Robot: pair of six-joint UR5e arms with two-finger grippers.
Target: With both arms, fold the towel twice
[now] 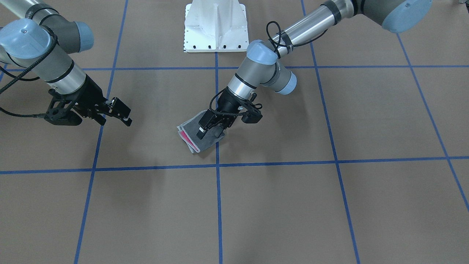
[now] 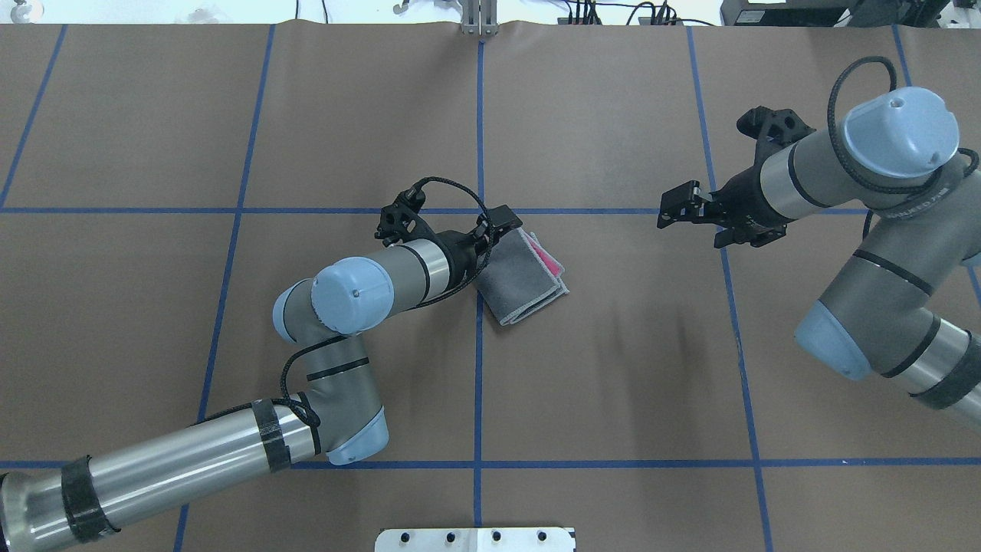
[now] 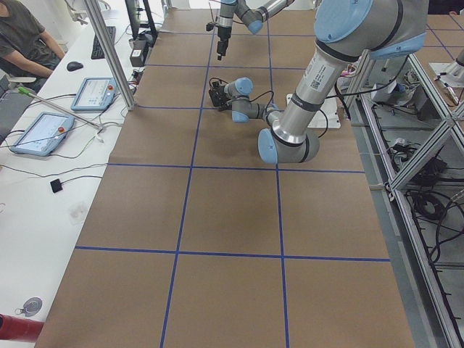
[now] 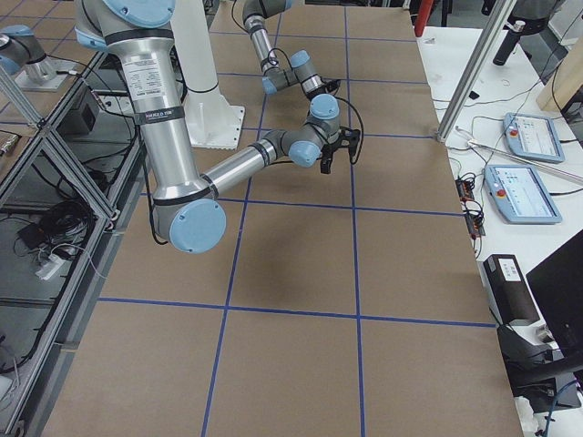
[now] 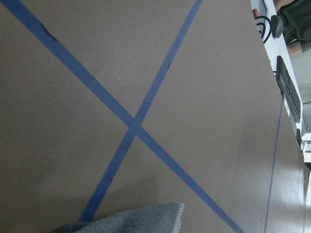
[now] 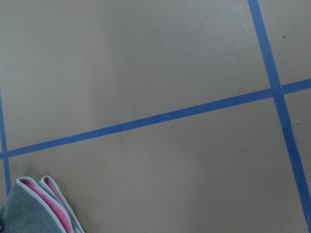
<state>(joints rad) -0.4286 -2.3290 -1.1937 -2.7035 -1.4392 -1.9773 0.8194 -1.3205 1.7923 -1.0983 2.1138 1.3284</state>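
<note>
One towel (image 2: pixel 523 277) lies folded, with two grippers. The right gripper (image 2: pixel 668 208) is wide; the left gripper (image 1: pixel 209 129) is too.

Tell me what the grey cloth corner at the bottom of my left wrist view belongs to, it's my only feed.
Observer: It's the towel, folded into a small grey stack with pink showing at its open edges.
Operator: Where's the left gripper relative to it?
Observer: The left gripper is over the towel's edge on its own arm's side.
Operator: And the other arm?
Observer: The right gripper hangs apart from the towel, holding nothing.
</note>
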